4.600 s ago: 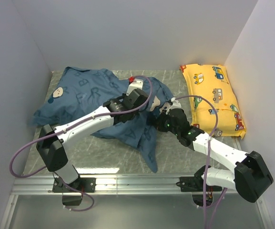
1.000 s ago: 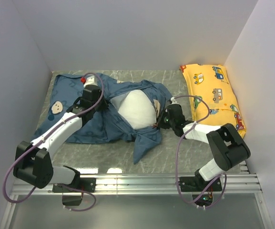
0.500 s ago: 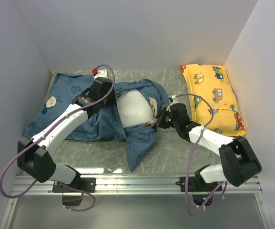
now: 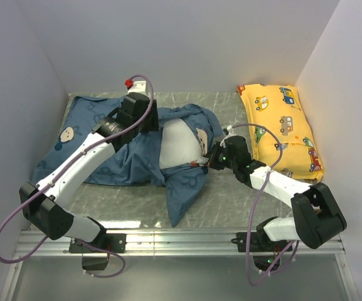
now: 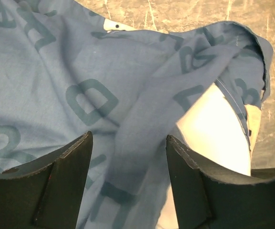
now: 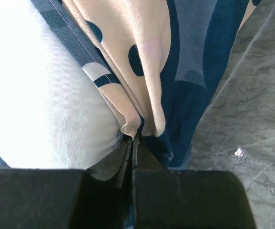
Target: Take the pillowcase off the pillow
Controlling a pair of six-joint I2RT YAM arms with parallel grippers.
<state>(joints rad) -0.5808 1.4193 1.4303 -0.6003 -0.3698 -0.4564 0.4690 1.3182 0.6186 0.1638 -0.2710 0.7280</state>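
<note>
The blue pillowcase (image 4: 93, 150) lies spread over the left half of the table, bunched round the white pillow (image 4: 177, 141), whose middle is bared. My left gripper (image 4: 148, 125) hovers open over a ridge of pillowcase (image 5: 80, 71) just left of the pillow (image 5: 213, 124), with blue cloth under the gap between its fingers (image 5: 129, 138) and nothing pinched. My right gripper (image 4: 213, 158) is shut on a beige-and-blue fold of the pillowcase (image 6: 194, 47) at the pillow's right side (image 6: 42, 95), the fold converging at its tips (image 6: 135, 136).
A yellow car-print pillow (image 4: 281, 128) lies along the right wall. Grey walls close in the table on the left, back and right. A tail of pillowcase hangs towards the front edge (image 4: 181, 207). Bare marble table (image 4: 237, 197) shows in front of the right arm.
My left gripper has opened and let go of the pillowcase, then moved right towards the pillow. The right gripper stays shut in place while its arm has swung out.
</note>
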